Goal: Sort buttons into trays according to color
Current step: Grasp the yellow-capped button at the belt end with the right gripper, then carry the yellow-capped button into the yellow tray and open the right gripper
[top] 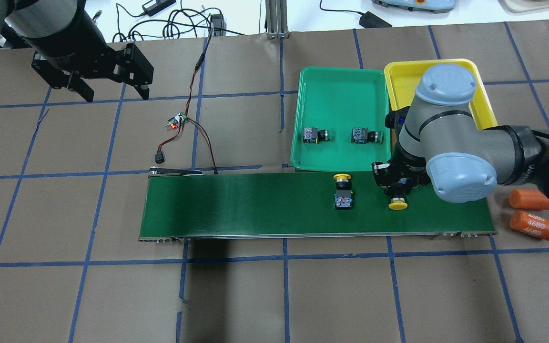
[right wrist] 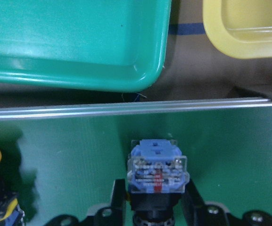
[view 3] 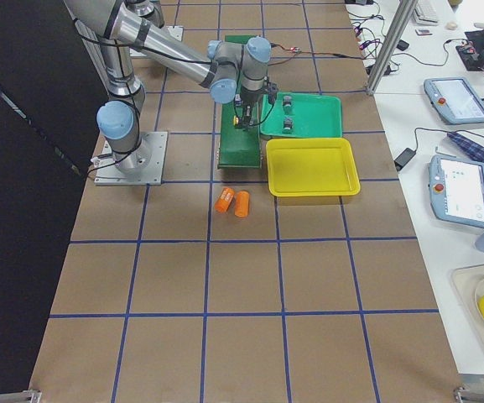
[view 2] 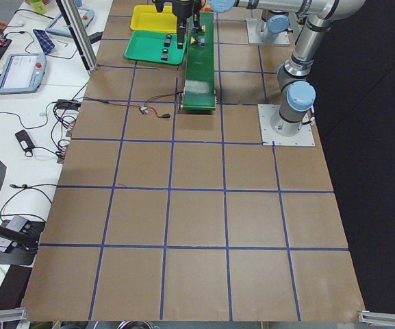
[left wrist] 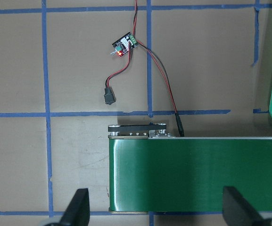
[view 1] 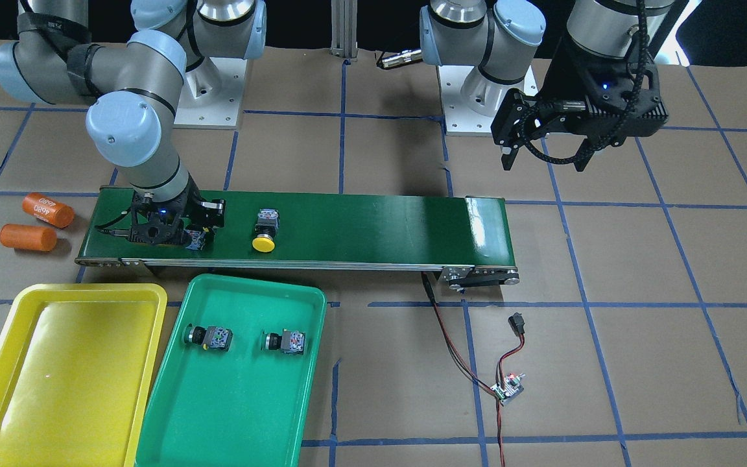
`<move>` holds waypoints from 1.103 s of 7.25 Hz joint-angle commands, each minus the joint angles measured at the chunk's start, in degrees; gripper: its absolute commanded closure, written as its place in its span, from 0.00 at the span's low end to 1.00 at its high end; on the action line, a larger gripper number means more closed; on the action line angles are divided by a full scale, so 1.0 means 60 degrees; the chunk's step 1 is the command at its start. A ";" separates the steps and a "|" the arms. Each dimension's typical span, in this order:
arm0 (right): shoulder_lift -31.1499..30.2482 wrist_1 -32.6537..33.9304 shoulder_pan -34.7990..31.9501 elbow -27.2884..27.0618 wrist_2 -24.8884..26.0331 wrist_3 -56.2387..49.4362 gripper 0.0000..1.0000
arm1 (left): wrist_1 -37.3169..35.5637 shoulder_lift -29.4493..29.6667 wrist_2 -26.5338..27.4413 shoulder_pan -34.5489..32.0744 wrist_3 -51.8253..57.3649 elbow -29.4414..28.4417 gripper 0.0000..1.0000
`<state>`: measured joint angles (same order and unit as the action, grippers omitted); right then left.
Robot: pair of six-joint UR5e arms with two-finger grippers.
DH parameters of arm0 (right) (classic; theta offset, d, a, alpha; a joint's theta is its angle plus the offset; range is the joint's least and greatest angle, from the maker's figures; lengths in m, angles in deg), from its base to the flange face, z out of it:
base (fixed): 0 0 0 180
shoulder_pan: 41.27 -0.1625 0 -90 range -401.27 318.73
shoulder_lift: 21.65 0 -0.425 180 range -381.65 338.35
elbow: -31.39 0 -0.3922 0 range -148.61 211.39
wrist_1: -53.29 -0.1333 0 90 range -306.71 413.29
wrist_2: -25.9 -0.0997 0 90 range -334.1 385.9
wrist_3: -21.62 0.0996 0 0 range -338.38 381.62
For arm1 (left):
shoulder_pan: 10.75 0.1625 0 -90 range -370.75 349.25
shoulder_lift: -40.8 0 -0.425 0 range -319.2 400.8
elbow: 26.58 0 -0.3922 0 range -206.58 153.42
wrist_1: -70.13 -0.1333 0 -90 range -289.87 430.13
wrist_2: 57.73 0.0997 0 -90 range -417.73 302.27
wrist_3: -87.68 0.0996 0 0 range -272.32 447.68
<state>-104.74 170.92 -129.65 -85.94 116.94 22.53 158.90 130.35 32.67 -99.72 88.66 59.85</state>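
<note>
My right gripper [top: 397, 186] is low over the right end of the belt, its fingers [right wrist: 118, 197] pressed against the black body of a yellow-capped button [top: 398, 205], whose blue-grey back [right wrist: 158, 170] faces the wrist camera. A second yellow button [top: 342, 190] lies on the belt just to its left. Two green buttons [top: 315, 135] [top: 365, 136] lie on their sides in the green tray [top: 341, 95]. Behind my right arm, the yellow tray [top: 398, 76] holds nothing that I can see. My left gripper [top: 115, 94] hangs open and empty over the table, far left.
The long dark-green conveyor belt [top: 255, 205] runs across the middle. Two orange cylinders [top: 532, 200] [top: 534, 225] lie off its right end. A small circuit board [top: 177, 120] with red and black wires sits near the belt's left end. Blue tape lines grid the brown table.
</note>
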 commanded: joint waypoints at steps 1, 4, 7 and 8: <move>-0.0010 0.0112 0.0008 0.0145 -0.0042 -0.0020 0.98 | 0.0000 0.0002 -0.0007 0.0004 -0.0016 -0.0005 0.00; 0.1258 0.0098 0.0124 0.2321 0.0045 -0.0196 0.95 | 0.0000 0.0002 -0.0007 0.0004 -0.0016 -0.0005 0.00; 0.3002 0.0069 0.1104 0.4243 -0.0130 -0.1056 0.92 | 0.0014 -0.0012 -0.0007 -0.0010 -0.0045 -0.0005 0.00; 0.3355 0.0098 0.1382 0.4595 -0.0145 -0.1626 0.88 | -0.0015 0.0031 -0.0022 0.0004 -0.0060 -0.0005 0.00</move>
<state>-88.07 171.29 -123.69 -61.70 116.30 16.67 158.90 130.41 32.57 -99.74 88.38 59.82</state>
